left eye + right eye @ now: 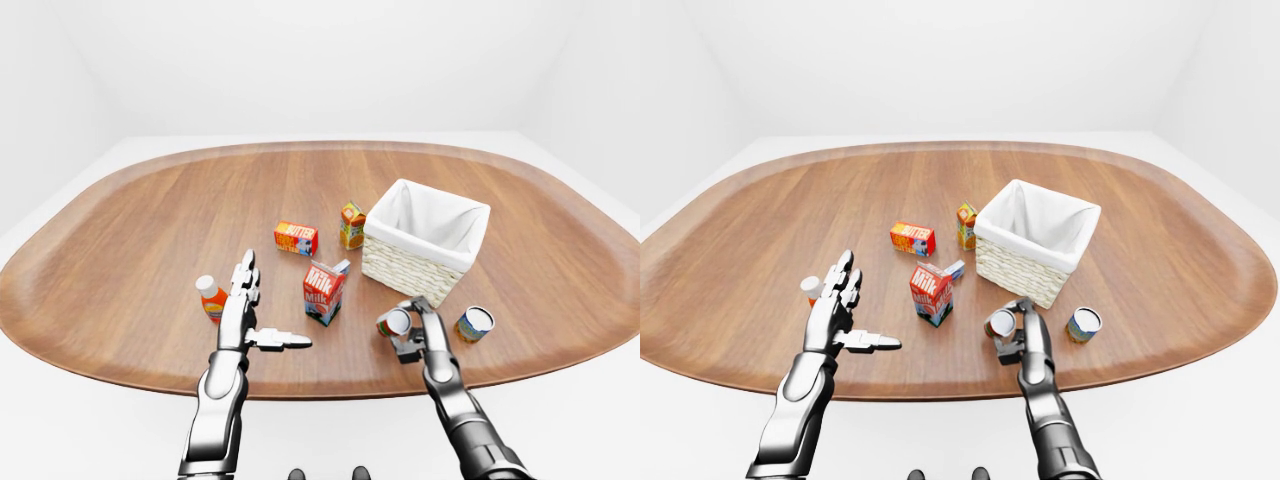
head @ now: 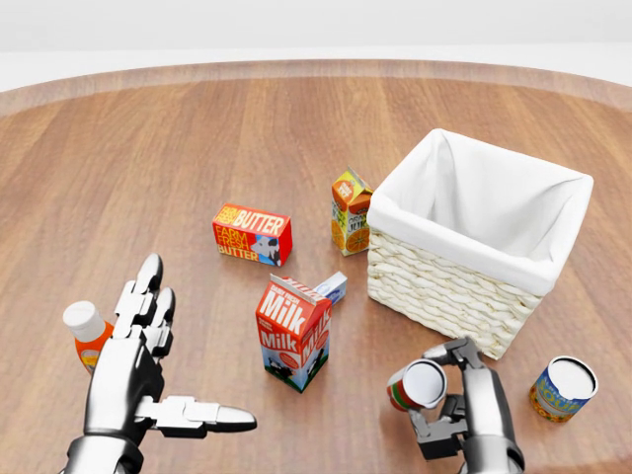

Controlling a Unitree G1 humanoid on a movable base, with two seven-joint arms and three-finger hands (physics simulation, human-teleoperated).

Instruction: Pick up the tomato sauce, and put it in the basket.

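Observation:
The tomato sauce can, red and green with a white lid, lies tilted in my right hand near the bottom of the head view. The fingers close round it from above and below. It sits just below and left of the white-lined wicker basket. My left hand is open with fingers spread flat at the lower left, beside an orange bottle with a white cap, not touching it.
A milk carton stands between my hands, with a small blue-white box behind it. A butter box and an orange juice carton lie above. Another can stands right of my right hand. The wooden table's edge is close below.

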